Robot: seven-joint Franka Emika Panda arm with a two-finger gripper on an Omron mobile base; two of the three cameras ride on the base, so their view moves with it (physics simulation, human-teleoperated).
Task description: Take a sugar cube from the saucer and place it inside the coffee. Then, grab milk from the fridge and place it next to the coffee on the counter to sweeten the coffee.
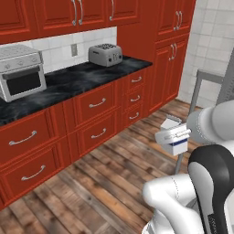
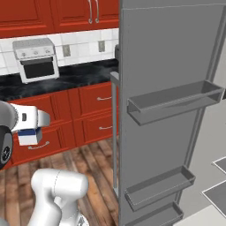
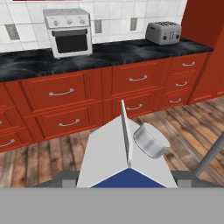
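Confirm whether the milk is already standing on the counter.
No: the milk is held off the floor in the gripper, away from the counter.

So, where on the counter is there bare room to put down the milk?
The counter is bare between the toaster oven and the toaster, and along its front edge before both. The end effector holds the milk out over the floor. The open fridge door crowds the arm's right side.
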